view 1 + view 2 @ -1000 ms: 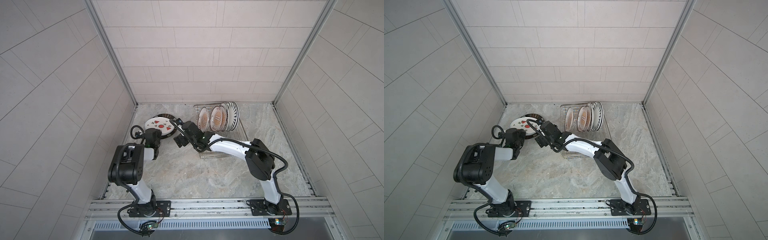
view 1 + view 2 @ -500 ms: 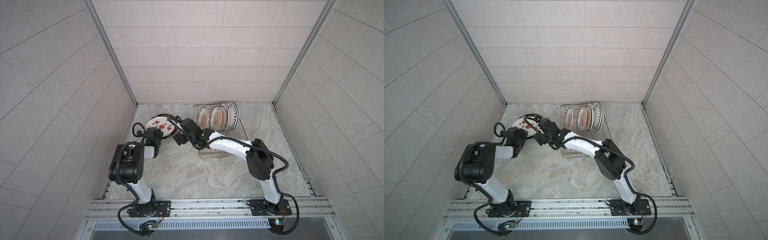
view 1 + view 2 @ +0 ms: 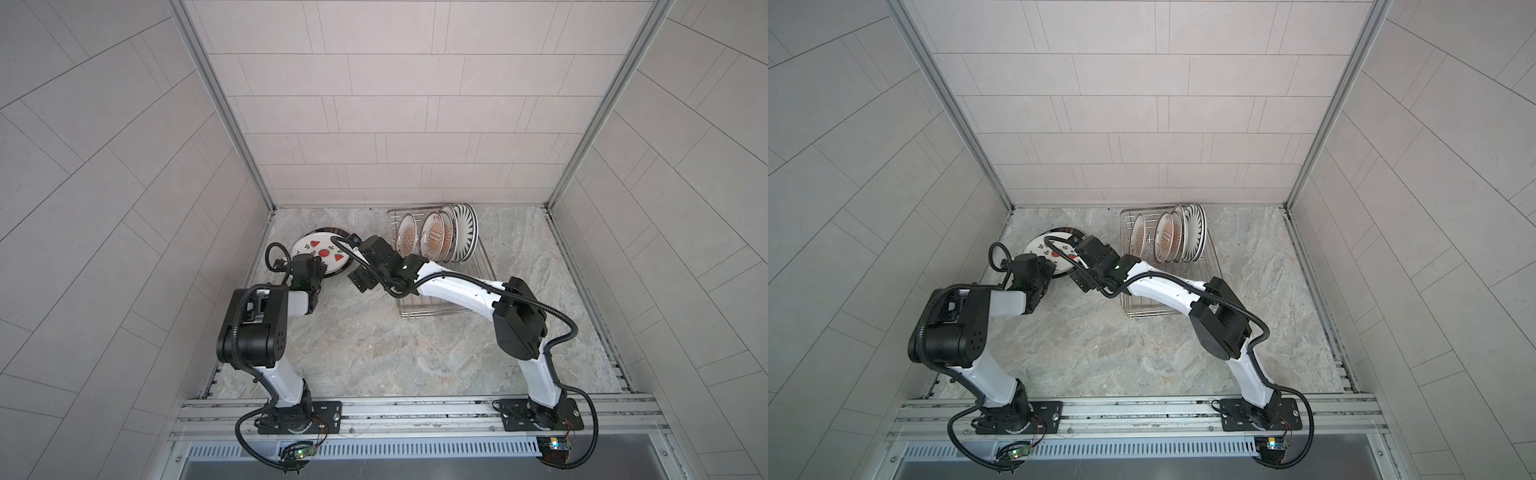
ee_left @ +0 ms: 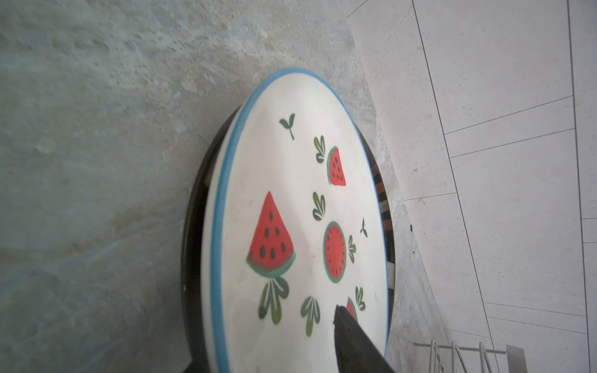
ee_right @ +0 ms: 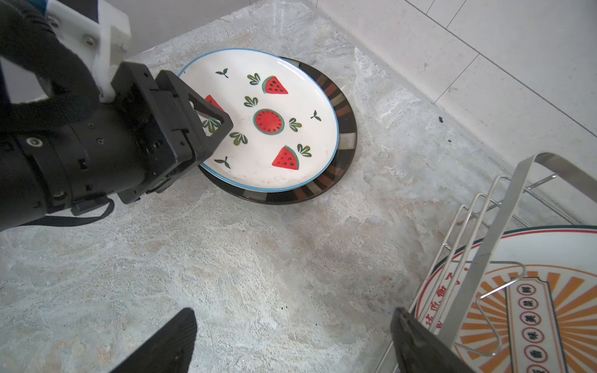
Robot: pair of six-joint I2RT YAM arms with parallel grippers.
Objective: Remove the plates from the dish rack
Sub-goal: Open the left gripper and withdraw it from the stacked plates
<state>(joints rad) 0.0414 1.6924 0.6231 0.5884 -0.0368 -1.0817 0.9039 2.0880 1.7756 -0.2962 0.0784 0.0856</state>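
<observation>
The watermelon plate [image 5: 268, 119] lies flat atop the dark-rimmed plate [image 5: 345, 142] on the bench [image 5: 258, 274], apparently building a stack, the left tool [image 5: 213, 142] parted astride its rim, while the right tool [image 5: 290, 342] hangs wide open beside the dish rack [image 5: 499, 232] and its upright sunburst plate [image 5: 568, 284].

Pale tiled walls [image 3: 395, 124] enclose a grey marbled stone floor [image 3: 374, 353] under soft, even light.

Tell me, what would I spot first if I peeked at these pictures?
The watermelon plate jumps out: it lies flat on a dark striped plate on the stone surface, with the left tool at its rim. To its right in both top views, the silver dish rack holds a row of plates standing on edge, some with orange sunbursts.
</observation>
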